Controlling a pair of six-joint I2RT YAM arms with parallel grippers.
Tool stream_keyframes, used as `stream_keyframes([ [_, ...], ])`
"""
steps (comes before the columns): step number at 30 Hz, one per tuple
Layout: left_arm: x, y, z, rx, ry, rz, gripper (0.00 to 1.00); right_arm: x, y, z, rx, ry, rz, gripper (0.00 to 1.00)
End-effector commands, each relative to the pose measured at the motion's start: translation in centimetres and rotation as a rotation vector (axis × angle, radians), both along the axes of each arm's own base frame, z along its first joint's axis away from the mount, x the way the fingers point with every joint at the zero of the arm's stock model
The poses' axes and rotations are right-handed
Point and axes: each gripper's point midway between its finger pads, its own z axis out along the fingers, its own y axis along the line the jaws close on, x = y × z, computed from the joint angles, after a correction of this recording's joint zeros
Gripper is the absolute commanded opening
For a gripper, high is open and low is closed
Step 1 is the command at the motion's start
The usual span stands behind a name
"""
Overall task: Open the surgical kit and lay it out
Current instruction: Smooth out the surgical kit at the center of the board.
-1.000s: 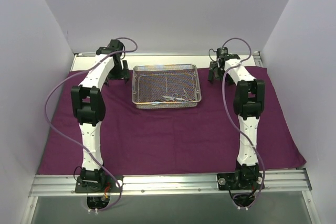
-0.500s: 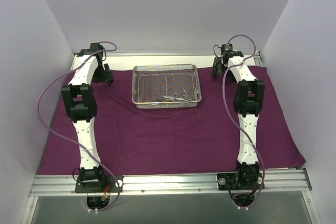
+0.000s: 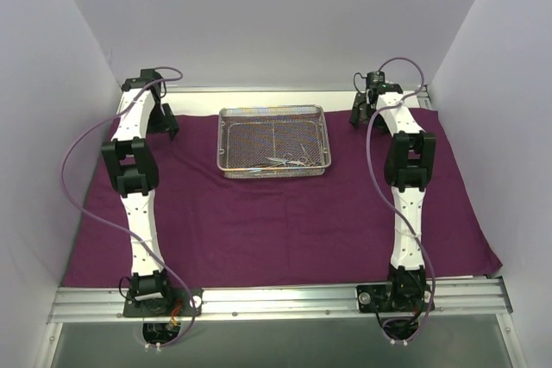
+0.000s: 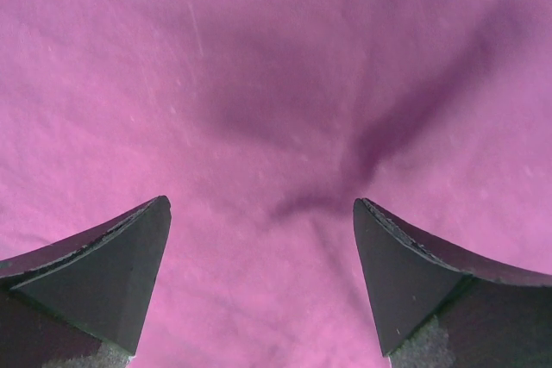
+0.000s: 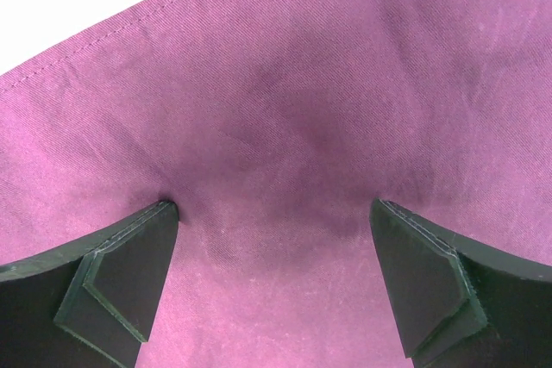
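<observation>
The dark purple cloth wrap lies spread flat over the table. The silver wire-mesh tray stands on it at the back middle, with several thin silver scissor-like instruments in its near right part. My left gripper is open, low over the cloth's back left corner; the left wrist view shows only cloth between the fingers. My right gripper is open at the back right, with its fingertips touching the cloth near its hem.
White walls close in the left, right and back. A metal rail with both arm bases runs along the near edge. Purple cables loop beside each arm.
My left arm has swung left from beside the tray to the cloth's back left corner. My right gripper has moved slightly back and right toward the back edge.
</observation>
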Motion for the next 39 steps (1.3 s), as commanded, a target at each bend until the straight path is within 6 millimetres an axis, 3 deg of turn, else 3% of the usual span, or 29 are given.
stream_keyframes([
  [1, -1.0, 2.5, -1.0, 0.019, 0.073, 0.049, 0.96, -7.0, -5.0, -6.5, -0.136, 0.309, -0.054, 1.00],
  [12, -3.9, 6.6, -4.8, -0.026, 0.213, 0.125, 0.95, -5.9, -3.4, -4.9, -0.137, 0.268, -0.015, 1.00],
  [17, -3.3, 7.8, -4.1, 0.010, 0.187, 0.088, 0.94, -6.3, -4.1, -5.2, -0.157, 0.288, -0.027, 1.00],
  [21, -2.1, 7.9, -1.5, 0.011, 0.108, 0.086, 0.95, -5.5, -4.1, -4.0, -0.144, 0.250, -0.027, 1.00],
  [23, -1.4, 7.5, -0.2, -0.009, 0.048, 0.094, 0.95, -4.3, -3.3, -2.2, -0.108, 0.189, -0.013, 1.00],
  [24, -0.8, 7.4, 1.6, -0.013, -0.008, 0.098, 0.95, -3.7, -2.9, -1.0, -0.093, 0.156, -0.007, 1.00],
  [26, -0.2, 6.6, 3.3, -0.054, -0.068, 0.101, 0.95, -3.0, -2.2, 0.5, -0.064, 0.116, -0.008, 1.00],
  [27, 0.1, 6.3, 5.2, -0.070, -0.119, 0.116, 0.95, -2.4, -2.0, 2.3, -0.057, 0.073, -0.010, 1.00],
  [29, 0.5, 5.3, 6.8, -0.104, -0.171, 0.120, 0.95, -1.8, -1.5, 3.9, -0.025, 0.022, -0.022, 1.00],
  [30, 0.8, 4.5, 8.8, -0.136, -0.229, 0.128, 0.95, -1.6, -1.3, 5.5, -0.016, -0.013, -0.027, 1.00],
  [32, 0.8, 3.1, 9.9, -0.168, -0.261, 0.116, 0.96, -1.3, 0.6, 6.7, 0.017, -0.048, -0.012, 1.00],
  [33, 1.5, 2.1, 12.1, -0.198, -0.337, 0.096, 0.96, -1.3, 1.0, 7.9, 0.034, -0.074, -0.010, 1.00],
  [37, 0.8, -1.4, 13.8, -0.284, -0.371, 0.065, 0.97, -1.5, 2.7, 10.3, 0.077, -0.101, 0.027, 1.00],
  [39, 0.3, -3.4, 14.1, -0.321, -0.365, 0.040, 0.97, -1.6, 4.8, 12.1, 0.103, -0.131, 0.081, 1.00],
])
